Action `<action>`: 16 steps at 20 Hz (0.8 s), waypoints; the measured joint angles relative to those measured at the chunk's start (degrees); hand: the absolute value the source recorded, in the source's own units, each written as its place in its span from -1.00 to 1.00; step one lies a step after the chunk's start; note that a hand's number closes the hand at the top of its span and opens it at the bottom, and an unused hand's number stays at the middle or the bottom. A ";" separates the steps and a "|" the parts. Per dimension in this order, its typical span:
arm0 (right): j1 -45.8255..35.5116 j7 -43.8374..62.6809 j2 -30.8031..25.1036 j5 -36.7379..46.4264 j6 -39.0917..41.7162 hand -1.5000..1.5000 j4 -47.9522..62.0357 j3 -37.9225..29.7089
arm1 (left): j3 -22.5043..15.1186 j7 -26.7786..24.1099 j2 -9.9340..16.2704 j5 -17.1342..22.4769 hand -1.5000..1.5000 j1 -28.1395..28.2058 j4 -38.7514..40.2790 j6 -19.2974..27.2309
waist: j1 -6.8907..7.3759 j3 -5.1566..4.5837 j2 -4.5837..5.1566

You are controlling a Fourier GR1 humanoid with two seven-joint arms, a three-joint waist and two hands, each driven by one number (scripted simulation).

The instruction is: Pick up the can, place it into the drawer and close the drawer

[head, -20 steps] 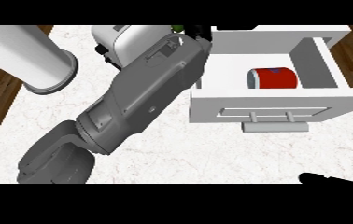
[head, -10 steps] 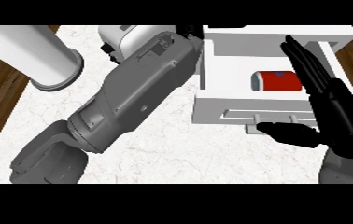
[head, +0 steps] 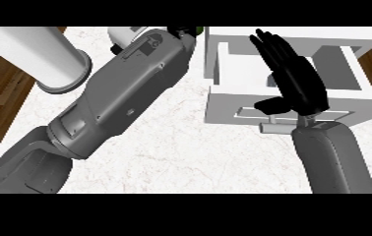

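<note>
The right hand is held flat, fingers straight, over the open drawer, grasping nothing. The can is almost wholly hidden now; half a second ago it lay red inside the drawer, and the hand has since moved across and covers that spot, so it is judged to be there still. The drawer is rigid and should slide readily; push on its front panel or handle. The left hand is mostly hidden beyond its forearm above the worktop; its state cannot be told.

two grey forearms, smooth panelled casings, black right hand
</note>
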 measured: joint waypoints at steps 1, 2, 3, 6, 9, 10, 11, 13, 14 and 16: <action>-1.22 -0.31 0.23 1.05 -1.61 -1.00 3.06 0.03 | -0.10 0.53 0.74 -0.36 -1.00 0.33 -0.60 -0.18 | 0.00 0.01 0.03; -2.13 -0.24 0.89 2.28 -3.31 -1.00 5.80 0.38 | -0.12 1.38 1.46 -0.65 -1.00 0.42 -1.39 0.12 | 0.01 0.01 0.02; -3.19 -0.59 0.99 3.19 -4.94 -1.00 8.83 0.22 | -0.07 1.33 2.08 -0.98 -1.00 1.22 -2.28 0.28 | 0.11 0.01 0.04; -5.89 -0.90 1.47 5.42 -8.97 -1.00 16.37 -0.31 | -0.17 2.54 4.40 -1.88 -1.00 3.89 -5.94 0.54 | 0.10 0.02 -0.04; -8.97 -1.51 1.55 7.49 -13.52 -1.00 24.31 -1.21 | -0.21 3.99 6.89 -2.77 -1.00 5.76 -9.33 0.73 | 0.28 -0.09 -0.10; -10.02 -1.68 1.52 8.39 -14.98 -1.00 26.46 -1.28 | -0.16 4.76 7.80 -3.13 -1.00 5.81 -9.97 0.67 | 0.18 -0.23 -0.22; -11.16 -1.58 1.48 9.58 -16.94 -1.00 28.89 -1.49 | 0.14 5.19 8.65 -3.26 -1.00 5.84 -10.40 0.31 | 0.21 -0.38 -0.30; -12.88 -2.00 1.40 10.99 -20.82 -1.00 32.86 -2.12 | 0.03 5.51 9.44 -3.80 -1.00 7.53 -12.27 0.47 | 0.39 -0.66 -0.56; -14.06 -2.25 1.25 11.35 -22.13 -1.00 34.90 -2.58 | -0.03 5.86 9.96 -4.06 -1.00 8.41 -13.45 0.60 | 0.49 -0.69 -0.59; -16.23 -2.66 0.93 12.07 -24.75 -1.00 39.03 -3.51 | -0.02 7.06 11.09 -4.43 -1.00 8.77 -15.10 0.81 | 0.79 -0.82 -0.62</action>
